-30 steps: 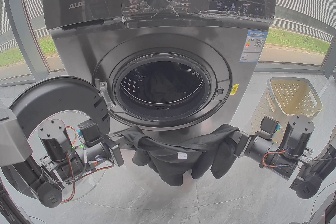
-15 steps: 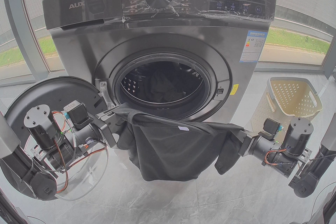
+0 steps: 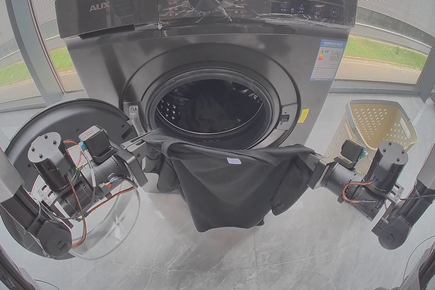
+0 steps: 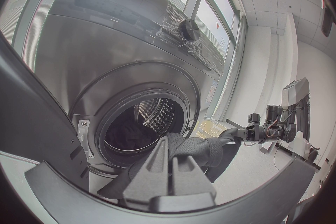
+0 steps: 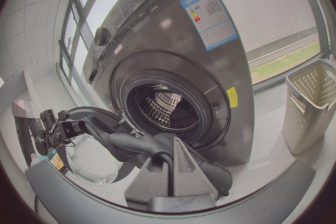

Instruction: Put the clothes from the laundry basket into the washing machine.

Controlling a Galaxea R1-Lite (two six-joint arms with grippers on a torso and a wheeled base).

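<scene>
A black garment [image 3: 226, 186] hangs stretched between both grippers just below the drum opening [image 3: 210, 109] of the grey washing machine [image 3: 204, 41]. My left gripper [image 3: 147, 143] is shut on its left edge near the door hinge. My right gripper [image 3: 304, 158] is shut on its right edge. In the left wrist view the black garment [image 4: 190, 149] runs from my left gripper [image 4: 170, 161] toward the far arm. In the right wrist view my right gripper [image 5: 170, 158] pinches the black garment [image 5: 140, 144]. Dark clothes [image 3: 208, 109] lie inside the drum. The beige laundry basket [image 3: 378, 125] stands at the right.
The round machine door [image 3: 68, 132] stands open to the left, behind my left arm. Grey tiled floor [image 3: 272, 254] lies in front of the machine. Windows surround the machine.
Both grippers have lifted the garment up to the drum's lower rim, and it has spread out from a bunched bundle into a hanging sheet. The left arm moved up and leftward.
</scene>
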